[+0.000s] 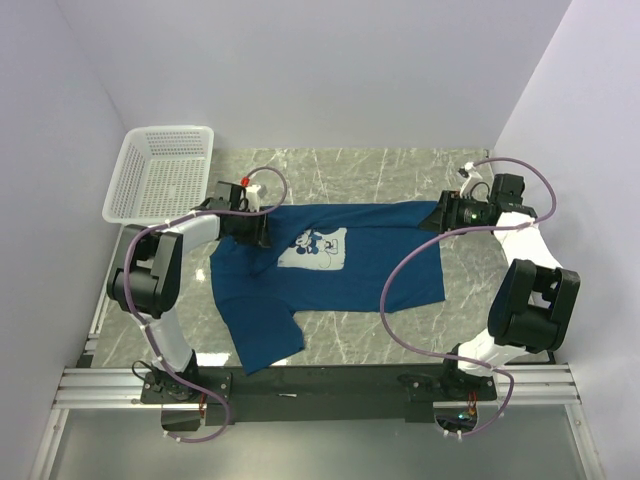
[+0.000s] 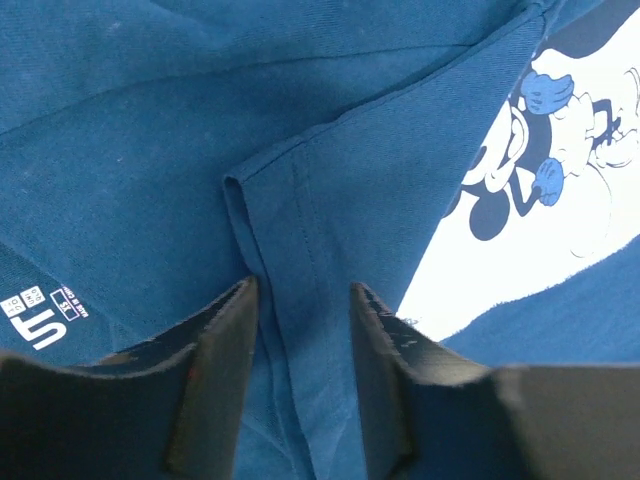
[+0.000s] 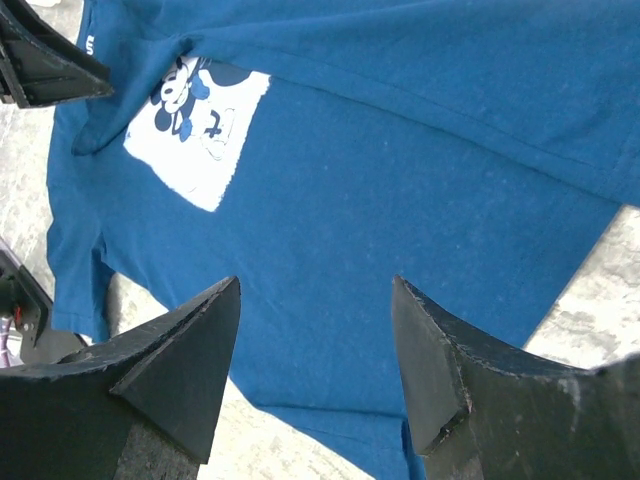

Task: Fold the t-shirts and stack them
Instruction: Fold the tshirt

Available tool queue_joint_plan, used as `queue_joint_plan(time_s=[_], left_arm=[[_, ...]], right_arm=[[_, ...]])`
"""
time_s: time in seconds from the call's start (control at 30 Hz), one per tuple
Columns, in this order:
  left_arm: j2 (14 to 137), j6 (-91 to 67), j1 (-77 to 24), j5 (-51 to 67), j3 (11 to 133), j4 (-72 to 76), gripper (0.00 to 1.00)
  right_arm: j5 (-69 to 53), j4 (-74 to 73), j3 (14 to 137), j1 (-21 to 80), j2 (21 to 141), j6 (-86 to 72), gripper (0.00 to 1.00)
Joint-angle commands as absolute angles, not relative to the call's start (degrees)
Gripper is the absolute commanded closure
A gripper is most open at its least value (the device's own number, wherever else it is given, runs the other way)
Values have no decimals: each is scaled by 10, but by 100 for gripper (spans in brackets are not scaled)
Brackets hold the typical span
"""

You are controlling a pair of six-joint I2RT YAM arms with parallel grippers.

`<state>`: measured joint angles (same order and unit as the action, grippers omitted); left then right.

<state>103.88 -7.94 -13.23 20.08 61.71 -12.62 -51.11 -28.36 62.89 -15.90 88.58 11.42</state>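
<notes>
The worktop (image 1: 400, 170) is cut off at its near edge by the arms' mounting rail. The t-shirt (image 1: 330, 285) lies spread on it print-up, between the two pincers. One sleeve hangs toward the rail, and the collar end is hidden beneath the left pincer (image 1: 262, 232).

The left arm is bent at the elbow and reaches inward. From its wrist, the left pincer (image 2: 300, 290) has its jaws spread astride a hemmed fold of the shirt. The mouse print (image 1: 315, 248) is just beyond them to the right, and a size label (image 2: 45, 315) to the left is too small to read.

The right arm is folded upward with its wrist turned inward. The right pincer (image 1: 438, 215) is at the shirt's far right corner with its jaws wide apart, pinching nothing.

A white lattice basket (image 1: 165, 175) sits behind the left pincer, apart from the shirt.
</notes>
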Motion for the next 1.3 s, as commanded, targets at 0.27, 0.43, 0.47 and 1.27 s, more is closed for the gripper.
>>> queue_joint_plan(time_s=[0.27,0.43,0.47,1.27], left_arm=[[1029,-64,-152,241,645,-153,71],[1022,-61,-159,256,642,-160,90],[1020,-60,-162,257,642,-162,93],[667,-79,-261,153,545,-121,18]], right_arm=[[-534,-279,624,-160,855,110,31],[-539,-279,623,-163,852,109,31],[-539,-280,623,-164,853,109,31],[-598,-496,669,-100,856,418,30]])
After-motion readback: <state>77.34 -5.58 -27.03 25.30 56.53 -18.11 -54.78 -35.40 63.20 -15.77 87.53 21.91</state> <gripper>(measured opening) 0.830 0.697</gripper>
